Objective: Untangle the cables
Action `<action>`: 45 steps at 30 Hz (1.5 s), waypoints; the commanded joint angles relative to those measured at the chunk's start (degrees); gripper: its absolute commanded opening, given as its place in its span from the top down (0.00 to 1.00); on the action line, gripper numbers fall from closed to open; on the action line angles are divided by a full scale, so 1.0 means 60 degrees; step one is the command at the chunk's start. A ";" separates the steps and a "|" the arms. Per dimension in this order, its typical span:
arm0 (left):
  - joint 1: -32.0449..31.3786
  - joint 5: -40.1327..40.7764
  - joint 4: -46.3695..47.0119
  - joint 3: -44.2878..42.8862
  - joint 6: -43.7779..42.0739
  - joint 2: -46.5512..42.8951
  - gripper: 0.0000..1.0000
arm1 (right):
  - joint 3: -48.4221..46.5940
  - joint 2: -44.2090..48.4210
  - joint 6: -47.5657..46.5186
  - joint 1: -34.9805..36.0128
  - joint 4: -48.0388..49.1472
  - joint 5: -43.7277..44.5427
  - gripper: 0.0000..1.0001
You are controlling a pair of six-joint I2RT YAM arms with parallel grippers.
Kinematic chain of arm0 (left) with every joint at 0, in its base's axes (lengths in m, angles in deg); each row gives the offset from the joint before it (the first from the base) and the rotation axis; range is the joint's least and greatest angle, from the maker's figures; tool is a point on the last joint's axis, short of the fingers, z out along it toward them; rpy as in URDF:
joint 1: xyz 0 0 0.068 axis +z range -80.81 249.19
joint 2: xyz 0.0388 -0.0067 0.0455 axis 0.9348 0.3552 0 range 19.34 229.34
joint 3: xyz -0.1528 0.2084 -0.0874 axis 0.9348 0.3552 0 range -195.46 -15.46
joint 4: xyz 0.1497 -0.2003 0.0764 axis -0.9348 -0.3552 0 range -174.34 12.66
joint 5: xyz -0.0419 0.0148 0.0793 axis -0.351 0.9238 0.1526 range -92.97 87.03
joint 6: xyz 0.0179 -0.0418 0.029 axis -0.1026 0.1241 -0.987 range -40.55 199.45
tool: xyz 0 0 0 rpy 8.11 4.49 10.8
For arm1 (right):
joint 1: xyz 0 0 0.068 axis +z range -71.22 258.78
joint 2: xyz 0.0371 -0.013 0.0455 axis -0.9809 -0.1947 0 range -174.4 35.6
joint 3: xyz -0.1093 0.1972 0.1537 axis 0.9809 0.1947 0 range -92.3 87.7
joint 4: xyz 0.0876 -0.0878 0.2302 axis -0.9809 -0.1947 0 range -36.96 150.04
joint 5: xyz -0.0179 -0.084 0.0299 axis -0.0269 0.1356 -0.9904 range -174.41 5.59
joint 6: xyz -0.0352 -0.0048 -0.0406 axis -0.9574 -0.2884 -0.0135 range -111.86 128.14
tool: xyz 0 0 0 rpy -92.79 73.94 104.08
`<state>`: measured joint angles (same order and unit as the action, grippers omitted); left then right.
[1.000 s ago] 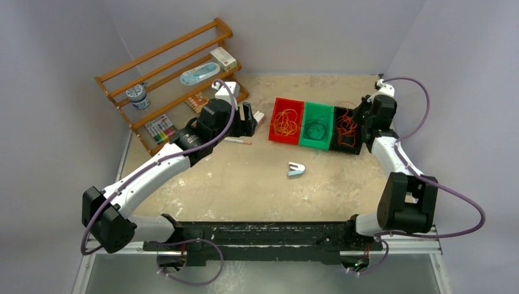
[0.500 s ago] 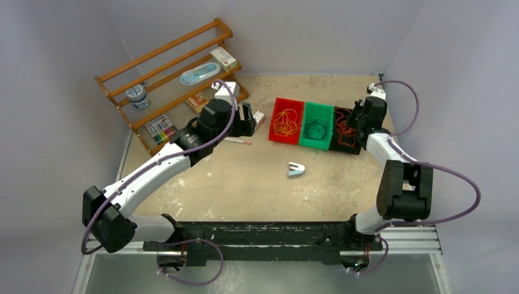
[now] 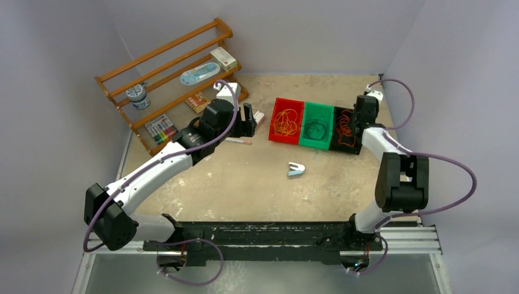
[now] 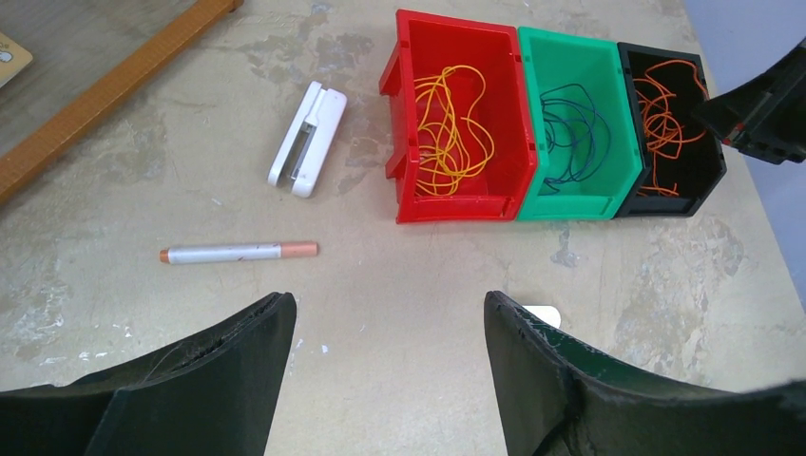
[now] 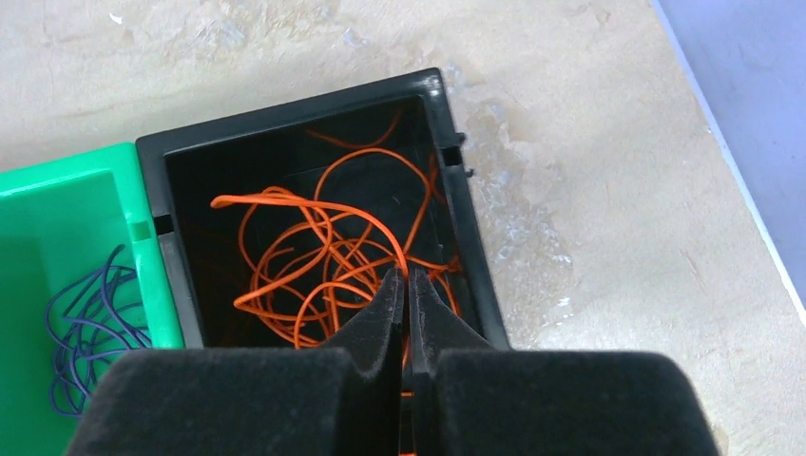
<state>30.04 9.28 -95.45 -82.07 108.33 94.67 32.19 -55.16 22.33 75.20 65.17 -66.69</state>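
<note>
Three cable bunches lie in a row of bins. Orange cables (image 4: 447, 133) are in the red bin (image 4: 456, 211), dark cables (image 4: 575, 133) in the green bin (image 4: 570, 209), and red-orange cables (image 5: 314, 256) in the black bin (image 5: 285, 112). My right gripper (image 5: 406, 275) reaches into the black bin and is shut on a strand of the red-orange cable, which runs between the fingers. In the top view it sits at the bin's right side (image 3: 358, 119). My left gripper (image 4: 385, 304) is open and empty, above bare table left of the red bin (image 3: 248, 116).
A wooden rack (image 3: 165, 79) with small items stands at the back left. A silver pen (image 4: 238, 252) and a white clip-like device (image 4: 307, 139) lie near my left gripper. A blue and white stapler (image 3: 295, 169) lies mid-table. Walls close in on both sides.
My right arm has swung in toward the black bin, its elbow moving left and its wrist settling over the red-orange cables. The left arm has barely shifted.
</note>
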 commanded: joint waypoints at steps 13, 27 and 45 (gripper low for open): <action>-0.0037 0.0535 0.0068 0.0040 -0.0056 0.0107 0.28 | -0.1291 -0.2055 -0.0512 0.0580 -0.1030 -0.0217 0.98; 0.0024 0.2816 -0.0380 0.0162 0.0210 -0.0243 0.16 | -0.0621 0.1272 -0.0402 0.0581 -0.0280 -0.0372 0.34; 0.0024 0.6212 0.0609 0.1577 -0.0446 -0.3522 0.14 | 0.0449 0.6541 -0.1553 0.0580 0.1325 -0.4368 0.01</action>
<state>30.06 38.54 -94.42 -74.46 107.28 78.30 33.20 -21.78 15.18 78.72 67.90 -84.55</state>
